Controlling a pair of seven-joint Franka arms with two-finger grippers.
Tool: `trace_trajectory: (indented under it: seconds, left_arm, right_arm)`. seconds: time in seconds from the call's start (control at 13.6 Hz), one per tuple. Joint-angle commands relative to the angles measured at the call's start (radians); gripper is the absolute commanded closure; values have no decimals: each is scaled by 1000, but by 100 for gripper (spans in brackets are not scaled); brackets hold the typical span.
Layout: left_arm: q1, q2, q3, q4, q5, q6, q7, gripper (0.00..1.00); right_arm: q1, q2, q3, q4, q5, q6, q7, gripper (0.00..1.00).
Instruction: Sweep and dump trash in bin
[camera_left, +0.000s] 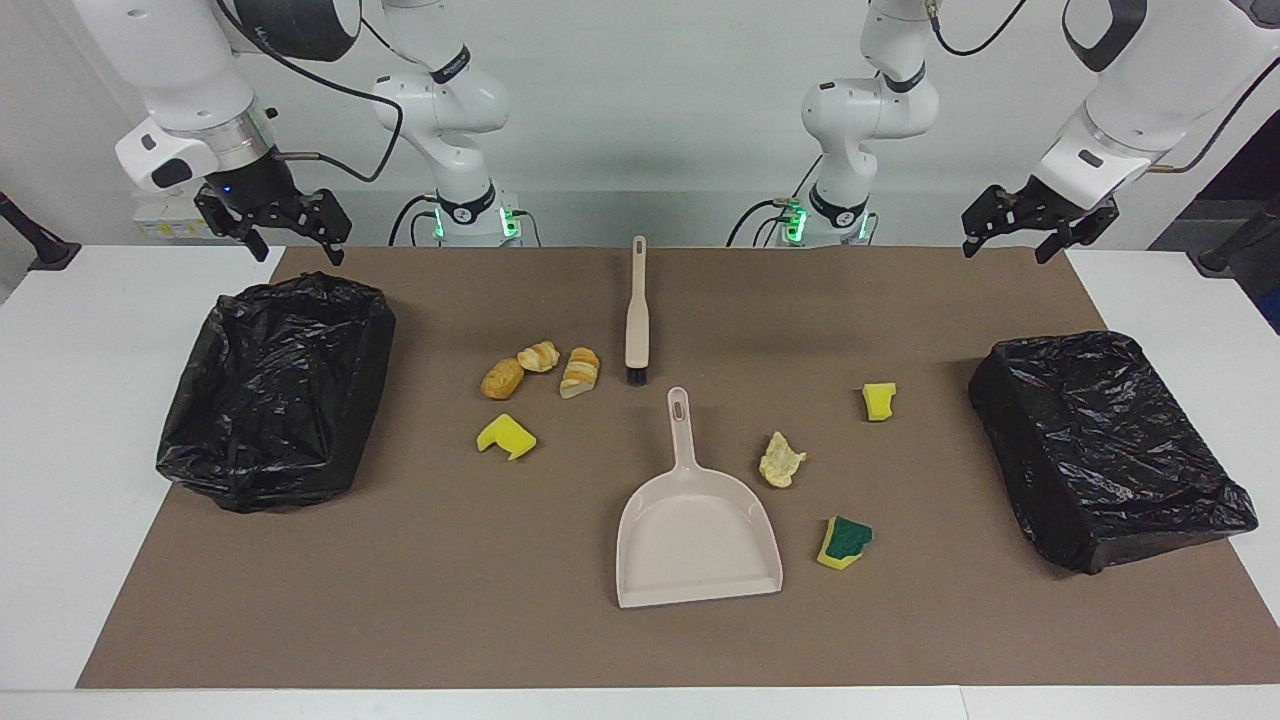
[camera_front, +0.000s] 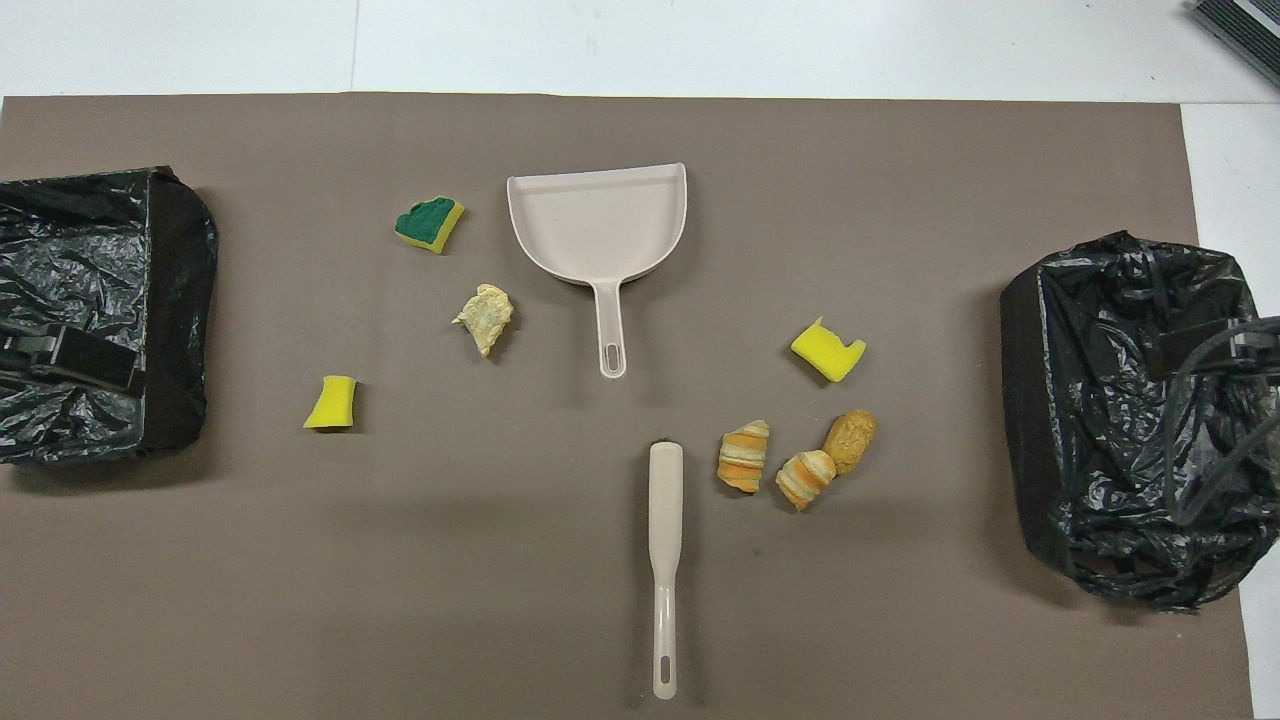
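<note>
Left claw raised, right claw raised

Both end effectors raised, fingers apart: left, right

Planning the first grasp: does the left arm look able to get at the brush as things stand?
Probably yes. The brush lies alone mid-table, its handle end toward the robots, nothing on it. The left gripper hangs over the table's edge by a black-bagged bin, nothing between.
</note>
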Motion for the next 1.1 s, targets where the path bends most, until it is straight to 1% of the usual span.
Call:
trace_trajectory:
  seconds: [0.0, 1.03]
  left_arm:
    - [1, 4, -2, 23, -12, -20, 0, 0]
    - [3, -10, -2, -5, -9, 18, 0, 0]
  right_arm:
    - [-14, -7, 6, -10, -12, 17, -34, 0]
    - [-14, -9, 6, -10, -12, 17, -34, 0]
